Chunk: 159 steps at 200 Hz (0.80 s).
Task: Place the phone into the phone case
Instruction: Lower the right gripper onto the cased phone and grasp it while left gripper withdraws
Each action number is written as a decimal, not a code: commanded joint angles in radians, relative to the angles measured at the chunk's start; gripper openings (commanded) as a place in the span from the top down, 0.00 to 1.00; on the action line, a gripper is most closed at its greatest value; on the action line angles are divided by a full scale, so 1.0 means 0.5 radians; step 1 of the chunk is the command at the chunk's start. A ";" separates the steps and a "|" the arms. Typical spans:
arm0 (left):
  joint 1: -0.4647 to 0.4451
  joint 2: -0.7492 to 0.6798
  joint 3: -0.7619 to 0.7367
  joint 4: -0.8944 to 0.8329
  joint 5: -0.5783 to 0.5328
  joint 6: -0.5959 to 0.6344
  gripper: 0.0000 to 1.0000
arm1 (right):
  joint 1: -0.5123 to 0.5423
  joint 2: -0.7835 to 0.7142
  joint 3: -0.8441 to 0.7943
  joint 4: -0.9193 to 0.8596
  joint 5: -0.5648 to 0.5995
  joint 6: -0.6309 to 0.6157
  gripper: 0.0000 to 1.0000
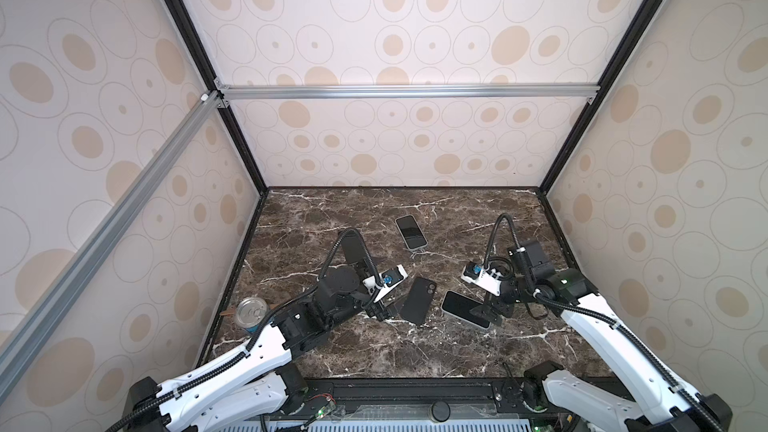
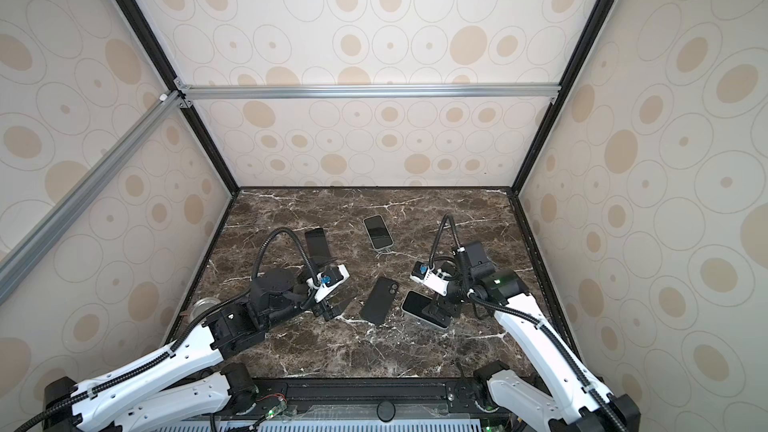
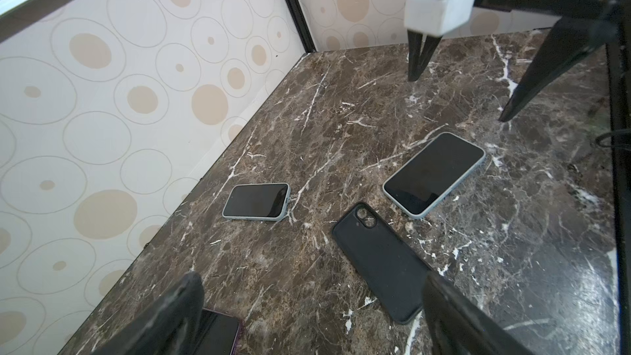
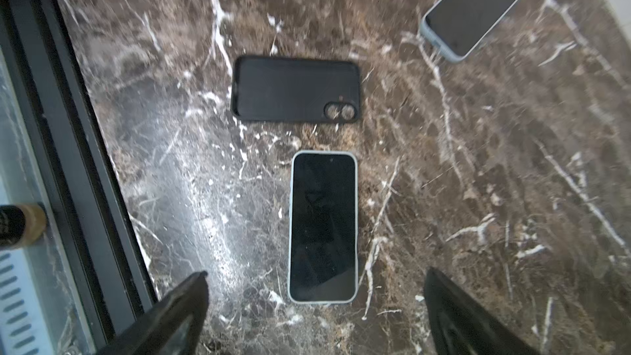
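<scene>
We find the left gripper well above the tabletop with its jaws spread wide and nothing between them. In the left wrist view one of its fingers overlaps the near corner of the black phone case; they do not touch. The case lies flat and empty, camera cutout at its far end.

The right gripper is released too, jaws wide and grasping nothing. It hangs over the near end of the phone, which lies flat with its dark screen up and a pale rim around it. Phone and case sit just beside each other, apart, in the middle of the tabletop.

Farther back, well clear of both grippers, a second phone in a pale case lies screen up. Behind the left arm we see a dark phone, partly hidden by a cable. A metal can stands at the tabletop's left edge.
</scene>
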 commanded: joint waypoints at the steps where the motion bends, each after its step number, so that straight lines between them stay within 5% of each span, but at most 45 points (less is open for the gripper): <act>1: 0.008 0.006 -0.045 0.026 0.078 0.198 0.01 | 0.036 0.087 -0.092 0.105 0.188 -0.019 0.00; 159: 0.006 0.038 -0.156 0.040 -0.003 0.320 0.01 | 0.060 0.769 -0.224 0.512 0.428 0.188 0.00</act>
